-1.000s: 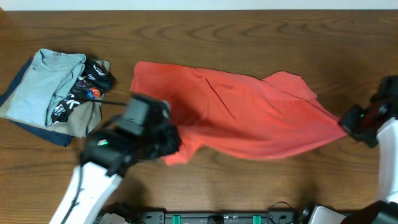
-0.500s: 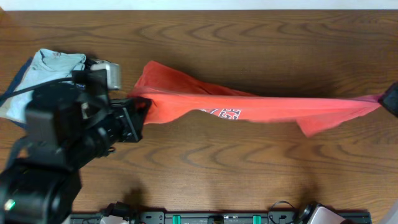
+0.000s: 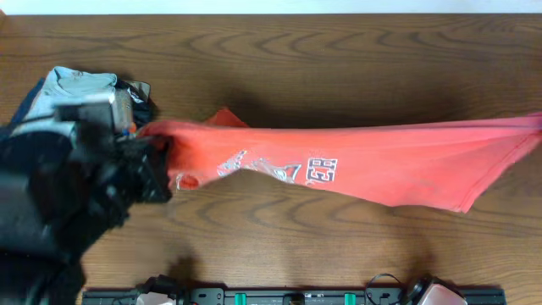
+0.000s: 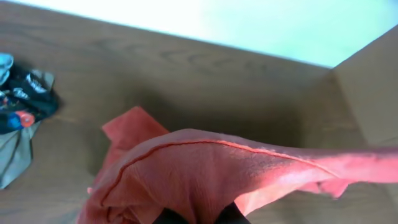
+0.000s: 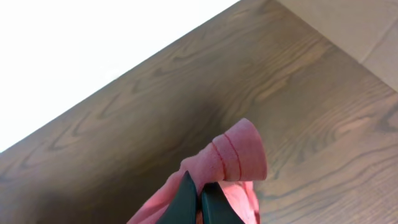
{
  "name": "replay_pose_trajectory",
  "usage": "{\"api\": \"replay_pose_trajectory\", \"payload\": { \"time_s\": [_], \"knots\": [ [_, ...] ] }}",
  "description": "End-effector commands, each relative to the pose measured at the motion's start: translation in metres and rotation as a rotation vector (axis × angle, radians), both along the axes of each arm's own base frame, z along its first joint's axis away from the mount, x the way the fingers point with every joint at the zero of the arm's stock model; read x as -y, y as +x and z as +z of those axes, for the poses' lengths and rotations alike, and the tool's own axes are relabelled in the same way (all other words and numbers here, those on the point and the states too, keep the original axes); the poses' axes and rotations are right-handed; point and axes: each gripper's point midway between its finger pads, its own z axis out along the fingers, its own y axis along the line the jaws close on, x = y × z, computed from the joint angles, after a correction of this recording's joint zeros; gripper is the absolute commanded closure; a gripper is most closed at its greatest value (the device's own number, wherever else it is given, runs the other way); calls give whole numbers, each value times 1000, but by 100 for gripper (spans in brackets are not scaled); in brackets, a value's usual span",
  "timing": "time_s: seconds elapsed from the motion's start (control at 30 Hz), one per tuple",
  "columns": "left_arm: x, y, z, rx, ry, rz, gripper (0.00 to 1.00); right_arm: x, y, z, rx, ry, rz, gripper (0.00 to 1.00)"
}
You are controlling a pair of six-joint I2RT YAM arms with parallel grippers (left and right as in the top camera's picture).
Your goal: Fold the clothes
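The coral-red T-shirt [image 3: 364,161] hangs stretched in the air across the table, its white-and-grey lettering facing up. My left gripper [image 3: 157,157] is shut on its left end, raised high and close to the overhead camera. In the left wrist view the cloth [image 4: 205,168] drapes over the fingertips [image 4: 199,216]. My right gripper is past the right edge of the overhead view. In the right wrist view its fingers [image 5: 198,190] are shut on a hemmed edge of the shirt [image 5: 239,158].
A pile with a light blue-grey folded shirt [image 3: 72,85] and a black garment with white print [image 3: 135,95] lies at the table's left, partly hidden by my left arm. It also shows in the left wrist view [image 4: 22,99]. The brown wooden table [image 3: 322,51] lies below.
Both grippers have lifted the shirt off the table and pulled it taut. The shirt has turned so its lettering shows. The right gripper has left the overhead view.
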Motion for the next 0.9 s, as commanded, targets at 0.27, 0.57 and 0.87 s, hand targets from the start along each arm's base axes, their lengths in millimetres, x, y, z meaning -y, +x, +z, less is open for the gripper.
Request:
{"api": "replay_pose_trajectory", "payload": {
  "time_s": [0.27, 0.57, 0.87],
  "knots": [
    [9, 166, -90, -142, 233, -41, 94, 16, 130, -77, -128, 41, 187, 99],
    [-18, 290, -4, 326, 68, 192, 94, 32, 224, 28, 443, 49, 177, 99],
    [-23, 259, 84, 461, -3, 180, 93, 70, 186, 56, 425, -64, 42, 99]
  ]
}}
